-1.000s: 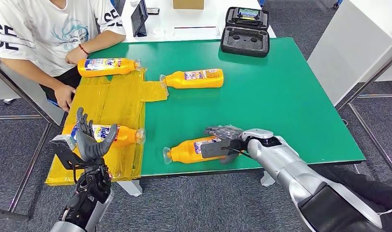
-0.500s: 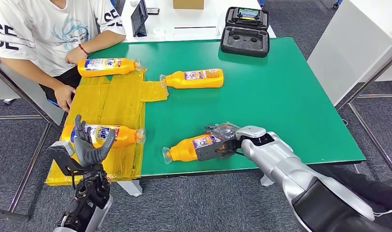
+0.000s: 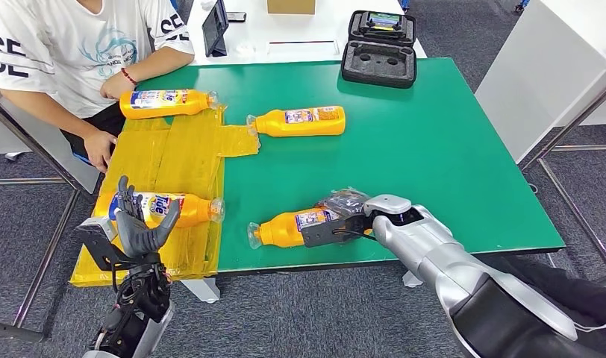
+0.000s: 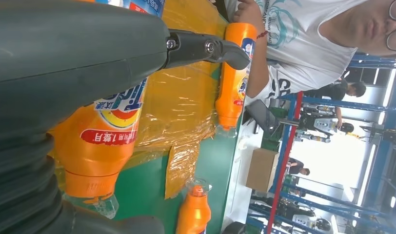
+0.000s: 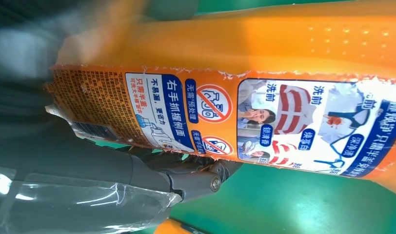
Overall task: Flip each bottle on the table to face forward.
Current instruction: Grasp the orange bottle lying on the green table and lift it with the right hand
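Four orange bottles lie on their sides on the green table. My right hand grips the nearest bottle by its body near the front edge. Its small-print back label faces the wrist camera, and a dark finger curls under it. My left hand is raised with fingers spread and holds nothing, just in front of the front-left bottle. Two more bottles lie farther back, one at the far left and one mid-table.
A yellow taped sheet covers the table's left part. A person sits at the far left corner with a hand by the far-left bottle. A black open case stands at the far edge. A white panel stands to the right.
My right hand has taken hold of the nearest bottle and shifted it slightly left and away from the edge. My left hand has sunk a little.
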